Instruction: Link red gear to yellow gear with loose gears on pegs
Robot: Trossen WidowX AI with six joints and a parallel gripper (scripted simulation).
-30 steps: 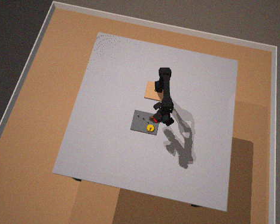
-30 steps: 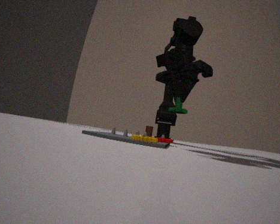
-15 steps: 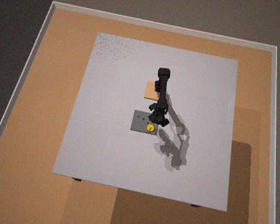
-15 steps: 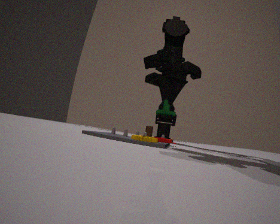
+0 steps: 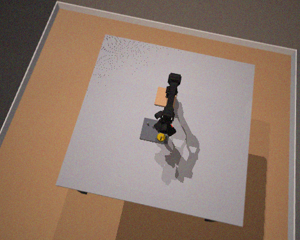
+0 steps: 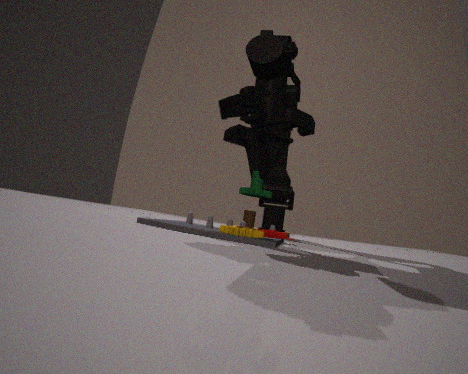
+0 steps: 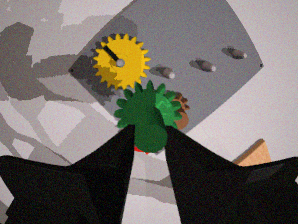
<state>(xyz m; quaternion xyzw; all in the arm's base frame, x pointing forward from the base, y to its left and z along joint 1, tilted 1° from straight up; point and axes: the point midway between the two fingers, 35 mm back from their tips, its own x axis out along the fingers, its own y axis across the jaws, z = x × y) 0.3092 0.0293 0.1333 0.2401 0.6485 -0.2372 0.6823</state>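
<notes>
My gripper is shut on the handle of a green gear. The green gear hangs in the air above the grey board, in the wrist view covering most of the red gear. The yellow gear with its black stripe sits on a board peg. The red gear sits beside it in the exterior view. A brown gear with an upright handle stands on the board, partly hidden behind the green gear. Three bare pegs show in a row, one peg nearest the yellow gear.
An orange-tan block lies on the table behind the board, partly under the arm in the top view. The arm's shadows fall on the table beside the board.
</notes>
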